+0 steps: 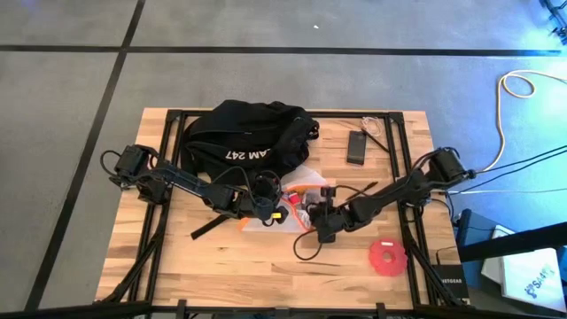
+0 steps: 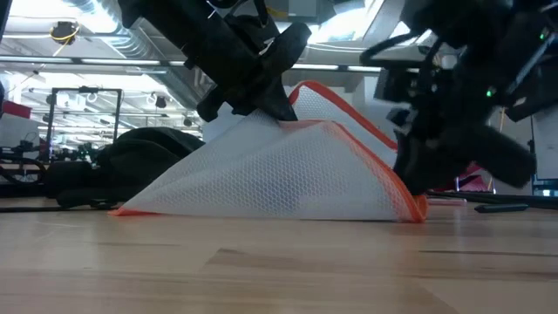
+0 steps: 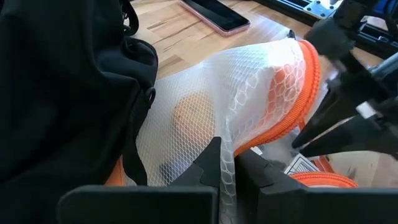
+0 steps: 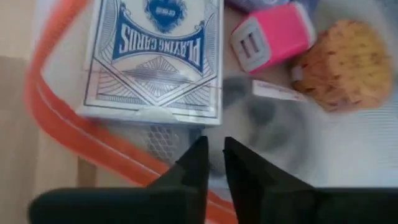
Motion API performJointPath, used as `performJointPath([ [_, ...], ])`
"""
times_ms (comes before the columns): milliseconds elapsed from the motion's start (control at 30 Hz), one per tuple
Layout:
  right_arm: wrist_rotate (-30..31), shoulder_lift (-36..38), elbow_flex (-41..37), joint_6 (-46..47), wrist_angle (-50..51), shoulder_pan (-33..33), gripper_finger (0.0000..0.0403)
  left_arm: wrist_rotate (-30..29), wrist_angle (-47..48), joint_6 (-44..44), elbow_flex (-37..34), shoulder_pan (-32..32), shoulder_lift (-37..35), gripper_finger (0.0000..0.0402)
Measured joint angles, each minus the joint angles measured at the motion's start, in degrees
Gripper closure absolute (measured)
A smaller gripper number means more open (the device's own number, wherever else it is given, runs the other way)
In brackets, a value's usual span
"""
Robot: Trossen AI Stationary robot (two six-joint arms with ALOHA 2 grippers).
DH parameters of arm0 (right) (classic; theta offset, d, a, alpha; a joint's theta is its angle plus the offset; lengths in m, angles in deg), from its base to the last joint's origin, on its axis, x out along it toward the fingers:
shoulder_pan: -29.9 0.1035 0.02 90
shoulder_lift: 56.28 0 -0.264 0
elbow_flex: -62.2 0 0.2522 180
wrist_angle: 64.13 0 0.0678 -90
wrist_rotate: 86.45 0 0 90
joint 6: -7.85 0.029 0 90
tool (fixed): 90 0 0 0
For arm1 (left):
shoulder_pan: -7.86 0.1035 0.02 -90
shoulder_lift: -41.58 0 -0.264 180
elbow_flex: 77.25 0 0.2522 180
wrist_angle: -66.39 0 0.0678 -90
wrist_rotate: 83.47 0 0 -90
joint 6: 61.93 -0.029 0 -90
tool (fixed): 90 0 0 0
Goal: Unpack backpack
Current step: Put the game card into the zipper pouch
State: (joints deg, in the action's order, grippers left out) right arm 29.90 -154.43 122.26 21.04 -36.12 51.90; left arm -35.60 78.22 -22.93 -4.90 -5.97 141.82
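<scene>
The black backpack (image 1: 244, 133) lies at the table's far middle on its side. In front of it is a white mesh pouch (image 2: 288, 174) with an orange zipper, tented up, its bottom edge on the table. My left gripper (image 3: 227, 165) is shut on the pouch's top. My right gripper (image 4: 214, 149), fingers almost together, points steeply down at the pouch's right end (image 2: 410, 196). Through the pouch's open mouth I see a box of playing cards (image 4: 155, 56), a pink cube (image 4: 270, 37) and a tan sponge-like lump (image 4: 348, 65). My left gripper pinches a fold of the pouch's white mesh (image 3: 225, 146) between its two fingers, coming slanting down from the table's left. The mesh is drawn up into a peak (image 2: 270, 118) under the fingers, while the pouch's lower edge stays on the table. My right gripper's fingertips (image 4: 198, 152) are at the mesh just below the card box's near edge, beside the orange zipper (image 4: 68, 140). They slant down from the table's right. Whether a layer of mesh is caught between them, I cannot tell.
A flat black phone (image 1: 357, 146) lies at the far right of the backpack. A red disc (image 1: 387, 257) lies near the front right. A backpack strap (image 1: 208, 229) trails toward the front. Bare wood at the front left.
</scene>
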Motion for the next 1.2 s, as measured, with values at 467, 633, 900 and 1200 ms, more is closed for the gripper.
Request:
performJointPath([
  [467, -4.52, -1.84, 0.01, -5.32, -18.72, -0.87, 0.0397, 0.00, -0.02, -0.02, -0.02, 0.00, 0.00, 0.0402],
  [633, -7.59, -2.25, 0.03, -6.04, -17.71, -1.51, 0.0398, 0.02, -0.02, 0.00, -0.02, 0.00, 0.00, 0.0402],
  [900, -0.59, -2.08, 1.32, -5.92, -13.97, -1.13, 0.0398, 0.00, -0.01, -0.02, -0.02, 0.07, 0.00, 0.0402],
  [1200, -2.36, -6.72, 1.56, -4.75, -19.09, -3.35, 0.0398, 0.02, 0.00, -0.02, -0.02, 0.04, -0.04, 0.0402],
])
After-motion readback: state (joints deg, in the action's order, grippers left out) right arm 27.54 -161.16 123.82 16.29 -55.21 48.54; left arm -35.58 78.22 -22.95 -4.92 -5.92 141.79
